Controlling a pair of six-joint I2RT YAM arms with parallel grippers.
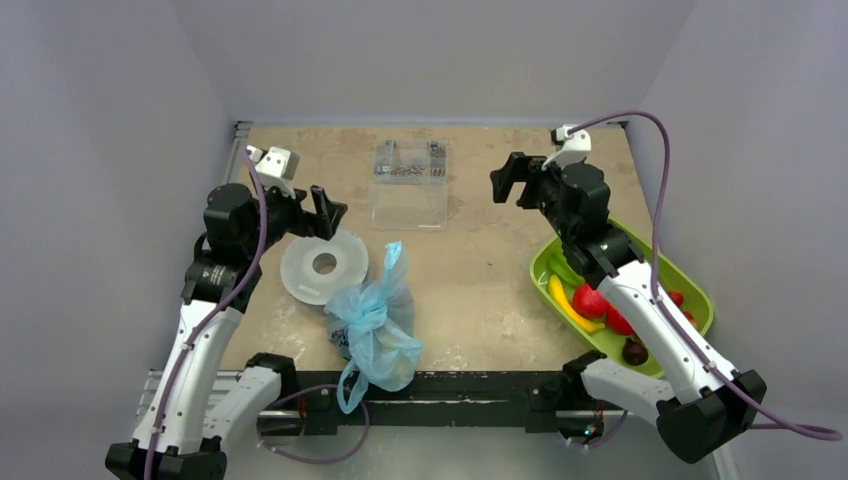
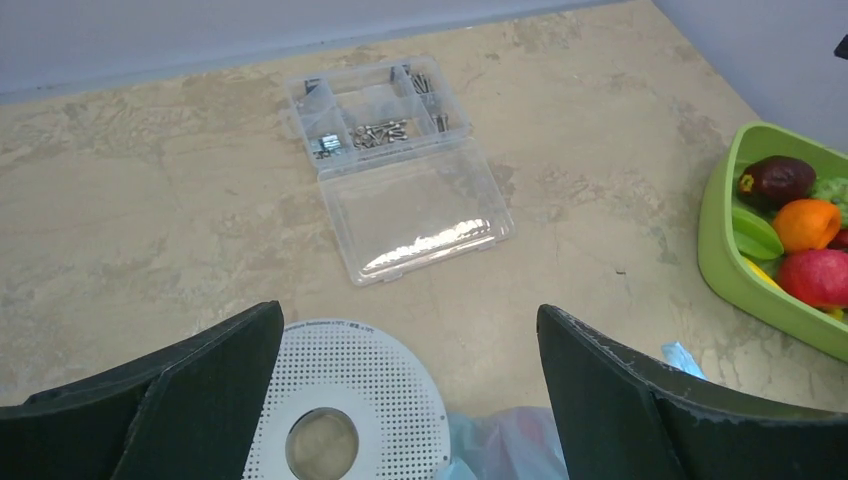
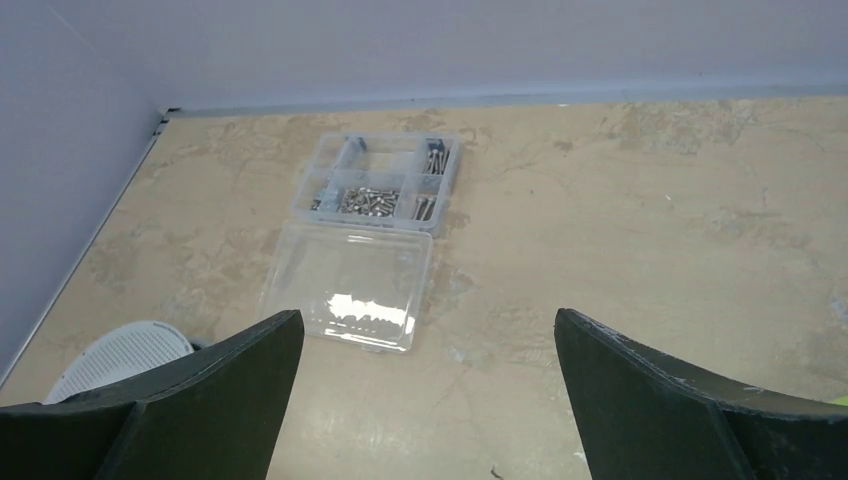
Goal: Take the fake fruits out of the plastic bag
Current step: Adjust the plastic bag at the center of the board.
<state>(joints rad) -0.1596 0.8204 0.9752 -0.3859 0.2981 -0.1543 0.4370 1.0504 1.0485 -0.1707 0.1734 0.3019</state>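
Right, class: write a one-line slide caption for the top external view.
Left gripper and right gripper open and empty; bag by the near edge, fruits in the tray, box and disc beyond it.

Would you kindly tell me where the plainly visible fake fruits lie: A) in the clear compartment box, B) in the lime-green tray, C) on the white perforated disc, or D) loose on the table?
B: the fake fruits sit inside the lime-green tray.

**Bag bunched at the near edge, fruit in the tray**

The blue plastic bag (image 1: 375, 325) sits crumpled by the desk's (image 1: 480, 285) near edge, touching a white disc (image 1: 323, 265). Fake fruits (image 1: 592, 300) lie in a green tray (image 1: 692, 284) at the right edge. The left hand (image 1: 327, 211) and right hand (image 1: 509, 181) hover empty.
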